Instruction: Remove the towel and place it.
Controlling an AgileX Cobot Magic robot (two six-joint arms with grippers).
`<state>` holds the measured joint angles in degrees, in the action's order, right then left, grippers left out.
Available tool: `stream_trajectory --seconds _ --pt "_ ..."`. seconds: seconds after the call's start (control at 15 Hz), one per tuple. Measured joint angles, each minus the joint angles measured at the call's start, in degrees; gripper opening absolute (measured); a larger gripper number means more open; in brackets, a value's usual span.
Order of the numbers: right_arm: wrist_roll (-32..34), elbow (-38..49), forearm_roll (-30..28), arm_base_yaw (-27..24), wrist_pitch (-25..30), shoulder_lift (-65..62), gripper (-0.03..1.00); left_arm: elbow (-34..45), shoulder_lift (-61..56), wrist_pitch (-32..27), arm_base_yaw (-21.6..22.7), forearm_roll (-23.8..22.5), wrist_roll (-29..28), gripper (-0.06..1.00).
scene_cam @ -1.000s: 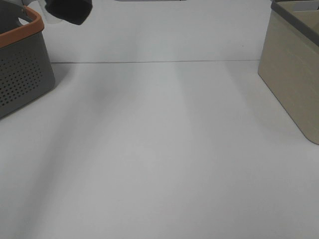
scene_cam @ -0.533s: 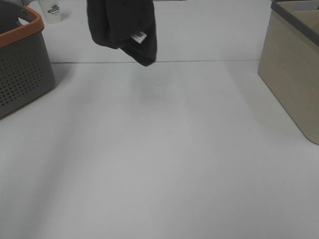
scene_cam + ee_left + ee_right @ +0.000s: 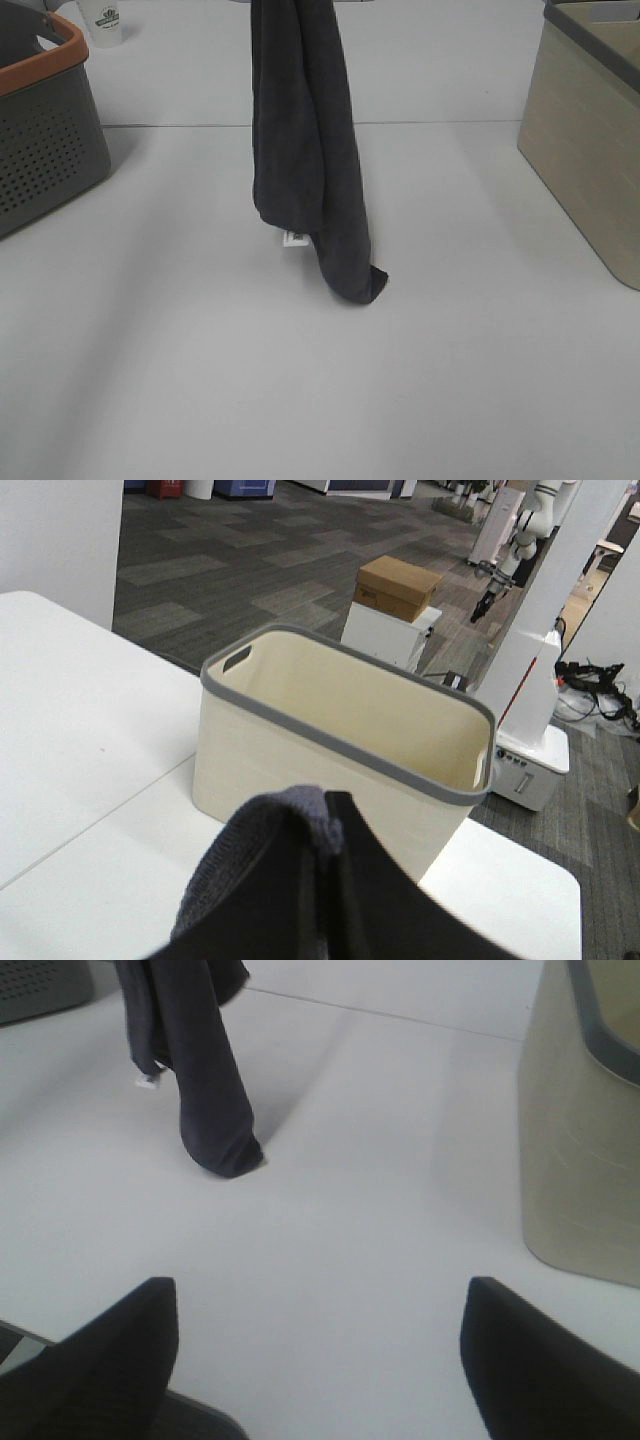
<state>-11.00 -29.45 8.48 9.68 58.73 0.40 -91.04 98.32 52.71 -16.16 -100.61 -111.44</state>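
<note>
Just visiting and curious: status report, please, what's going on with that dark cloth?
Left gripper shut on the towel, hanging long, tip near the table. Right gripper open, empty. Grey basket and beige bin off to the sides.

Bright diffuse light, washed-out white table point(image 3: 450, 380), faint soft shadow by towel point(image 3: 305, 150), mild blur.

We see a white worktop point(image 3: 200, 380) with a seam point(image 3: 430, 123) across it; beyond it, grey patterned carpet point(image 3: 230, 570), a white pillar point(image 3: 550, 630) and a cardboard box point(image 3: 398, 587) on a white cabinet point(image 3: 385, 635).
</note>
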Motion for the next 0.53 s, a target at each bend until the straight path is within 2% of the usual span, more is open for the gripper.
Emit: stream_trajectory --seconds 0.13,0.33,0.47,0.53 --pt "-6.1 -0.2 6.0 0.0 -4.0 4.9 0.76 2.8 0.0 0.1 0.0 -0.1 2.2 0.00" --pt "-17.2 -0.5 19.0 0.0 -16.2 17.0 0.76 3.9 0.0 1.4 0.0 -0.1 4.3 0.00" --pt "-26.9 -0.5 26.4 0.0 -18.3 28.2 0.76 4.0 0.0 2.2 0.0 -0.1 4.4 0.00" --pt "-32.0 -0.5 32.0 0.0 -18.9 33.9 0.76 4.0 0.0 2.5 0.0 -0.1 4.4 0.00"
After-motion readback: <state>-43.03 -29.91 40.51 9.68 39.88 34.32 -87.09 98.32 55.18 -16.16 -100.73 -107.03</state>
